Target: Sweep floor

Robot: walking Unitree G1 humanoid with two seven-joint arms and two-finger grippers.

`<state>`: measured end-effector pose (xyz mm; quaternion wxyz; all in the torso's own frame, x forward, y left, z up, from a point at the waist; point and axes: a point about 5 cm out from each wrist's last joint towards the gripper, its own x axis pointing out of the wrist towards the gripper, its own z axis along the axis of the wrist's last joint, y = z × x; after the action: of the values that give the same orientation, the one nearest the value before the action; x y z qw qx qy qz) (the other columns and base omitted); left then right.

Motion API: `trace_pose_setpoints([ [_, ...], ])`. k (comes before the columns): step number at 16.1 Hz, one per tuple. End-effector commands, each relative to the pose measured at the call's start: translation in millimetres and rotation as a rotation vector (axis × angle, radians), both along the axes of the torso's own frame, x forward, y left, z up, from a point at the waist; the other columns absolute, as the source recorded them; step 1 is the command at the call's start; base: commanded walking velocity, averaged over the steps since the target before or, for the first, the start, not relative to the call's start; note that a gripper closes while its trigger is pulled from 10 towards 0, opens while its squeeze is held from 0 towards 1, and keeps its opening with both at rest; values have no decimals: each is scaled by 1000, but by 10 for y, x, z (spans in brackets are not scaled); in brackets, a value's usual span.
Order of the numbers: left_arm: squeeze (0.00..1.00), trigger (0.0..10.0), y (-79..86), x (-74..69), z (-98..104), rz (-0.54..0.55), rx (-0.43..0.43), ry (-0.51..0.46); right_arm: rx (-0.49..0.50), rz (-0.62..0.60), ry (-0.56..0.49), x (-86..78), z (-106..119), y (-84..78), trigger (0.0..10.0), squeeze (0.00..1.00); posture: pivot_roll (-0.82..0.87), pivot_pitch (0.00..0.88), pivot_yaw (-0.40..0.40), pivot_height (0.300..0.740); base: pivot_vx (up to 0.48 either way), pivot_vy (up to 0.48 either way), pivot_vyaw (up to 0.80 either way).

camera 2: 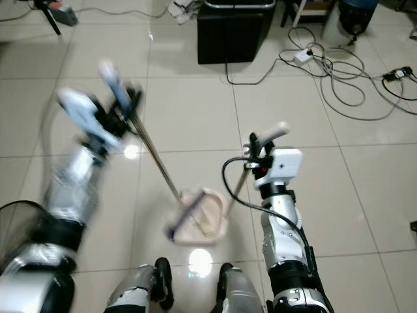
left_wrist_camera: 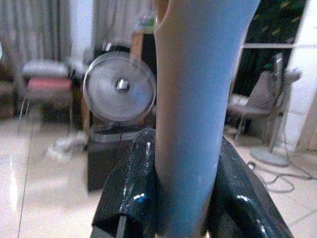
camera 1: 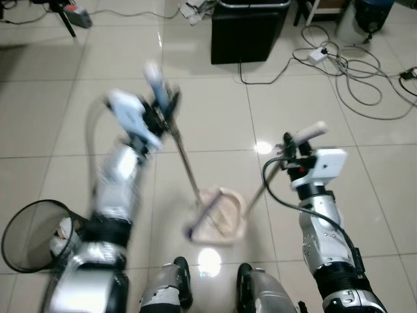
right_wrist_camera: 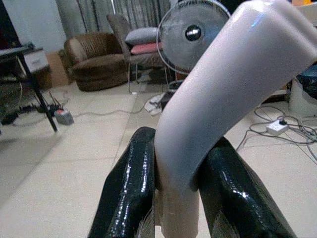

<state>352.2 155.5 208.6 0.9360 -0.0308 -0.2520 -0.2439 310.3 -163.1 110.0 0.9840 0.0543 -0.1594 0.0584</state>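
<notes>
My left gripper point(camera 1: 163, 104) is shut on the blue handle of a broom point(camera 1: 182, 160), whose thin metal shaft slants down to a dark bristle head point(camera 1: 203, 215) lying in a pale pink dustpan point(camera 1: 221, 218) on the tiled floor. In the left wrist view the blue broom handle point(left_wrist_camera: 195, 99) stands between the two black fingers point(left_wrist_camera: 131, 193). My right gripper point(camera 1: 290, 147) is shut on the dustpan's long handle point(camera 1: 309, 134), pale and bent at its top; the same dustpan handle point(right_wrist_camera: 218, 94) sits between black fingers point(right_wrist_camera: 129, 188). The left arm is blurred.
A black mesh waste bin point(camera 1: 32, 235) stands at the near left. A black box point(camera 1: 247, 29) sits at the far middle, with cables and a power strip point(camera 1: 355, 72) spread over the floor at the far right. A table leg point(camera 1: 65, 19) is far left.
</notes>
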Motion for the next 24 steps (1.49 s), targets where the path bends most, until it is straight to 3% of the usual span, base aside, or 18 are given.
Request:
trace_pose_setpoints([
  [1,0,10000,60,-10,164,-72,-4,-55,3,11,-4,-31,27,-41,10000,0,13,165,30,740,0,0,0],
  [3,0,10000,230,28,240,-29,56,-78,12,32,-15,-33,101,-43,10000,0,12,151,34,740,0,0,0],
  [5,0,10000,563,92,219,205,102,-55,53,54,-47,-37,251,-66,10000,0,14,133,34,740,0,0,0],
  [7,0,10000,724,77,51,386,235,-20,98,61,-70,-44,377,-108,10000,0,13,122,32,740,0,0,0],
  [9,0,10000,694,21,-128,370,229,18,119,53,-85,-53,471,-138,10000,0,17,118,32,740,0,0,0],
  [12,0,10000,634,-79,-536,372,128,163,175,80,-123,-51,750,-122,10000,0,15,114,35,740,0,0,0],
  [15,0,10000,572,-253,-924,421,196,279,209,93,-180,0,1123,-29,10000,0,9,112,37,740,0,0,194],
  [18,0,10000,581,-409,-1042,462,219,311,294,128,-246,15,1470,79,10000,0,14,102,34,740,0,0,800],
  [22,0,10000,576,-578,-1036,513,255,311,344,141,-239,3,1562,102,10000,0,14,83,36,740,0,0,800],
  [24,0,10000,488,-643,-1020,475,231,294,363,135,-232,15,1559,99,10000,0,16,75,38,740,0,0,800],
])
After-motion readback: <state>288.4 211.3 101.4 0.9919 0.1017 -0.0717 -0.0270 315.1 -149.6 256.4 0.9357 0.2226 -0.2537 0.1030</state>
